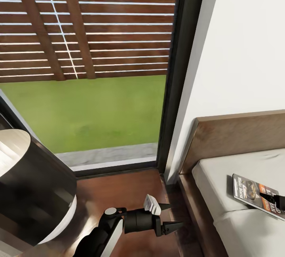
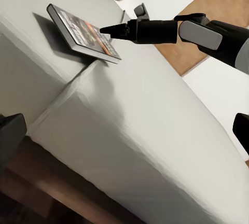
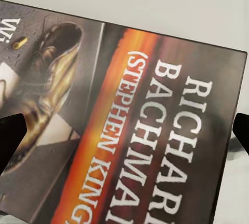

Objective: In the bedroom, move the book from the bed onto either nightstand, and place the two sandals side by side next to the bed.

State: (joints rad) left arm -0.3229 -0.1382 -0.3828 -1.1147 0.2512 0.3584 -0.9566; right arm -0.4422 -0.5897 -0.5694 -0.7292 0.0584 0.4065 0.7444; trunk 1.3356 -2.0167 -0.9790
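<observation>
The book [image 1: 253, 193] lies flat on the bed's pale mattress [image 1: 221, 170] near the headboard [image 1: 237, 134], its cover [image 3: 129, 105] reading "RICHARD BACHMAN". My right gripper [image 1: 273, 199] is open right over it, one dark fingertip [image 2: 106, 28] at the cover and the book [image 2: 83, 32] between its fingers [image 3: 10, 141]. My left gripper [image 1: 174, 215] hangs open and empty beside the bed, above a glossy reddish-brown surface [image 1: 118, 189]; I cannot tell whether that is the nightstand. The sandals are out of view.
A tall dark-framed window [image 1: 178, 71] with grass and a slatted fence outside stands ahead. A large dark rounded object with a white rim [image 1: 35, 185] is close at the left. The bed's wooden side rail [image 1: 194, 209] runs just right of the left gripper.
</observation>
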